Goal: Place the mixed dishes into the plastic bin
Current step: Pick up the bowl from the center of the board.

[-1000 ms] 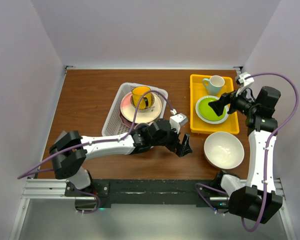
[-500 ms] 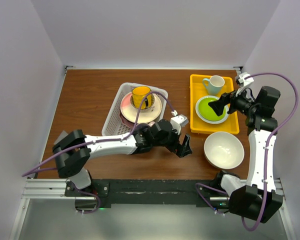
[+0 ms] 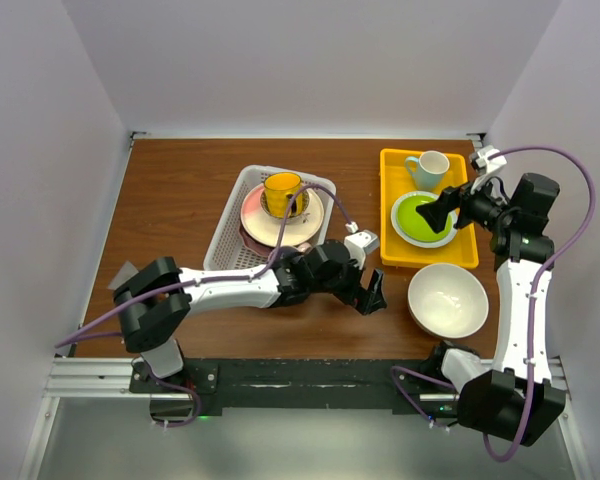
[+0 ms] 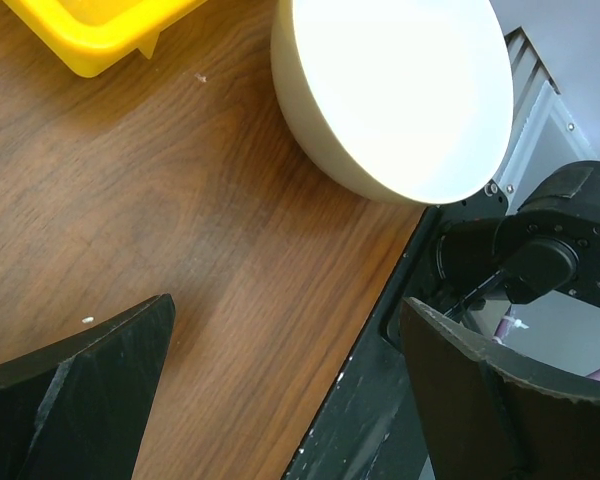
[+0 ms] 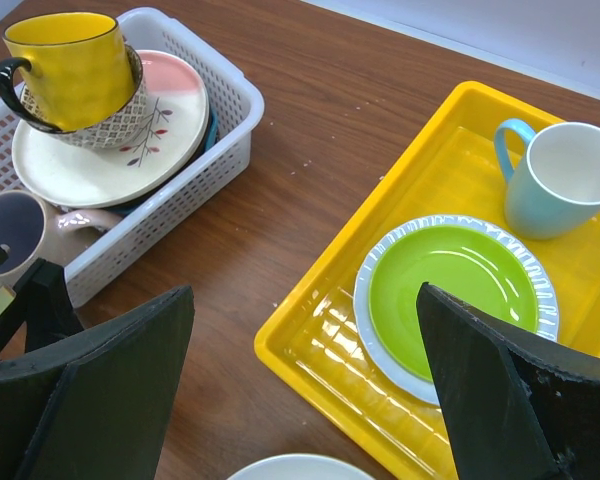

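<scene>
Plain white walls close in a brown wooden table (image 3: pixel 180 200) on three sides, seen from above. At centre frame, toward the back, stands the plastic bin (image 3: pixel 225 225), holding a pink-and-cream plate (image 3: pixel 310 215) topped by a small patterned bowl (image 5: pixel 110 125) with a yellow mug (image 3: pixel 281 192) sitting in it; a beige mug (image 5: pixel 20 225) lies at the bin's near end. To its right a yellow tray (image 3: pixel 395 250) carries a green plate (image 3: pixel 420 215) and a light blue mug (image 3: pixel 430 168). The large cream bowl (image 3: pixel 448 298) rests on bare wood just below the tray, outside the bin. The left arm reaches from the lower left across the front of the table, its left gripper (image 3: pixel 372 297) low over the wood between bin and cream bowl, fingers spread wide with nothing between them. The right arm stands upright along the right edge, folded at the elbow, its right gripper (image 3: pixel 440 213) hanging above the green plate, fingers likewise parted and empty.
</scene>
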`<state>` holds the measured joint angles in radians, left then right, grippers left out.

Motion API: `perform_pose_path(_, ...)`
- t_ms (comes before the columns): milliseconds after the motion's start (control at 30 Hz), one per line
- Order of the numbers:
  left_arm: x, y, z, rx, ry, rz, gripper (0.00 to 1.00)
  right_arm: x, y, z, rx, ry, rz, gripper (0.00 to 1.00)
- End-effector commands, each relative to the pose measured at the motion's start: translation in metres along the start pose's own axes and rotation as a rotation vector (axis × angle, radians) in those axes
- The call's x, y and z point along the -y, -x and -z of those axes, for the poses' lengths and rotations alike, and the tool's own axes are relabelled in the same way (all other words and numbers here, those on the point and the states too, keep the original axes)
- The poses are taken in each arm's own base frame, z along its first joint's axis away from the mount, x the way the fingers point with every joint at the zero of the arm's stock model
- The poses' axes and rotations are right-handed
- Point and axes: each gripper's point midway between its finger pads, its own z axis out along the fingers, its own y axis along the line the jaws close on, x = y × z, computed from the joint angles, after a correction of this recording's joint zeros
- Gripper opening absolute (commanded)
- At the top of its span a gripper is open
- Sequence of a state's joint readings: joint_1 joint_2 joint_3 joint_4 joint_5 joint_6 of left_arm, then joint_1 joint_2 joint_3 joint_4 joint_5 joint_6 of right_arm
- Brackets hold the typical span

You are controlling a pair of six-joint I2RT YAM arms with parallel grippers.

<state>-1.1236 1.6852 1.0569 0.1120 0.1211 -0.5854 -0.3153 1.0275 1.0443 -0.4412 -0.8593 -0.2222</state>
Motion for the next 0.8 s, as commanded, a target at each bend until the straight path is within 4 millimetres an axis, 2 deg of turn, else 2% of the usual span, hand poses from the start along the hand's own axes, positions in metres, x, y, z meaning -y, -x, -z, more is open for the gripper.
perform_pose_path(0, 0.017, 0.022, -0.006, 0.072, -0.032, 0.006, 1.0, -0.002, 0.004, 0.0, 0.016, 0.021, 0.022, 0.97)
perform_pose_path(533, 0.01, 0.015, -0.024, 0.048, 0.01, 0.023, 1.0, -0.001, 0.003, 0.0, 0.016, 0.021, 0.024, 0.97)
perform_pose_path(667, 0.009, 0.022, -0.033, 0.056, 0.049, 0.057, 0.99, -0.001, 0.003, -0.001, 0.016, 0.024, 0.023, 0.97)
perform_pose_path(700, 0.008, 0.018, -0.04, 0.044, 0.059, 0.064, 0.99, -0.001, 0.003, -0.001, 0.015, 0.024, 0.022, 0.97)
perform_pose_path(767, 0.013, 0.027, -0.045, 0.053, 0.068, 0.091, 0.98, -0.001, 0.003, -0.001, 0.015, 0.024, 0.022, 0.97)
